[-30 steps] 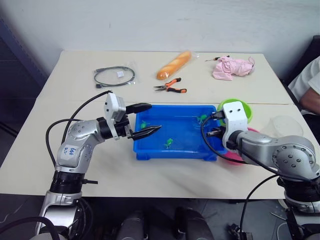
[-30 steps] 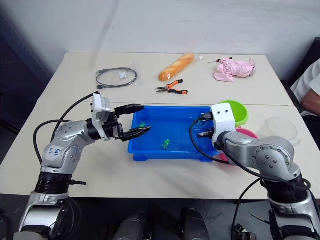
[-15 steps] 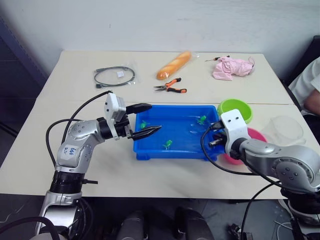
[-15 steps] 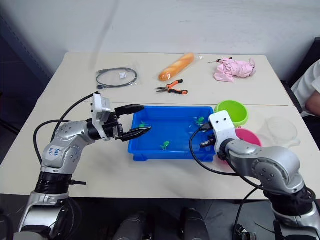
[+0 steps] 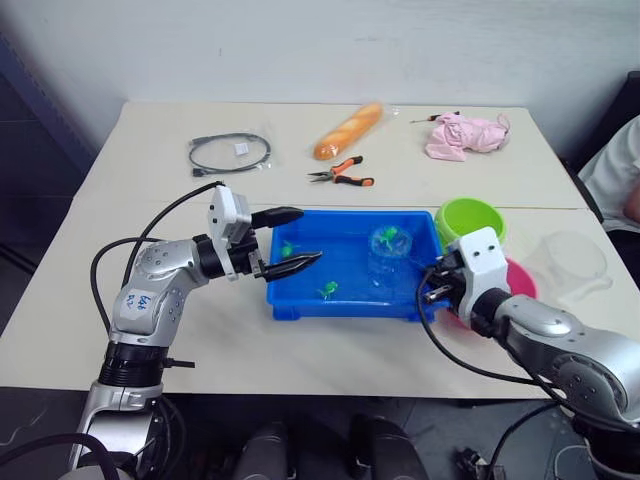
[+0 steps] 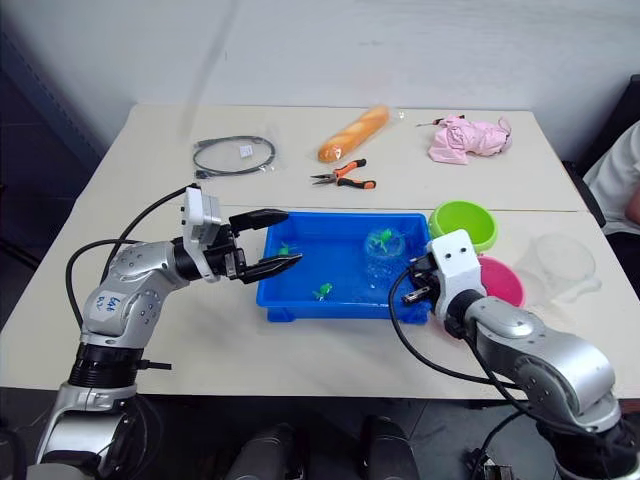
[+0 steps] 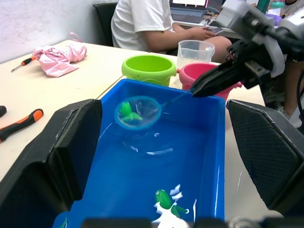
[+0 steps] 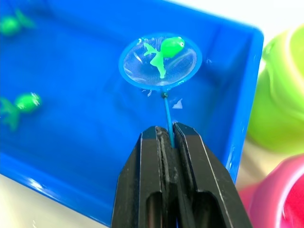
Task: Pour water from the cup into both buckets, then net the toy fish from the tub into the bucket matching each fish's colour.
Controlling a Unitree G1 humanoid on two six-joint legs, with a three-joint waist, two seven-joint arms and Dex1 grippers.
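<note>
right fingers (image 8: pixel 166 135) pinched tight on the net handle (image 8: pixel 167 114), green fish (image 8: pixel 165 51) cupped in the hoop over the blue tub (image 5: pixel 300 300). keep it level, swing to the green bucket (image 5: pixel 470 219) just beside the tub. left fingers (image 5: pixel 284 241) gape empty.

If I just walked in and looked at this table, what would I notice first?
Probably the bright blue tub in the middle of the table, with little green fish in its water. Over it, the right end effector pinches the thin handle of a small round net with one green fish caught inside. Beside the tub's right end sit a lime green bucket and a pink bucket.
</note>
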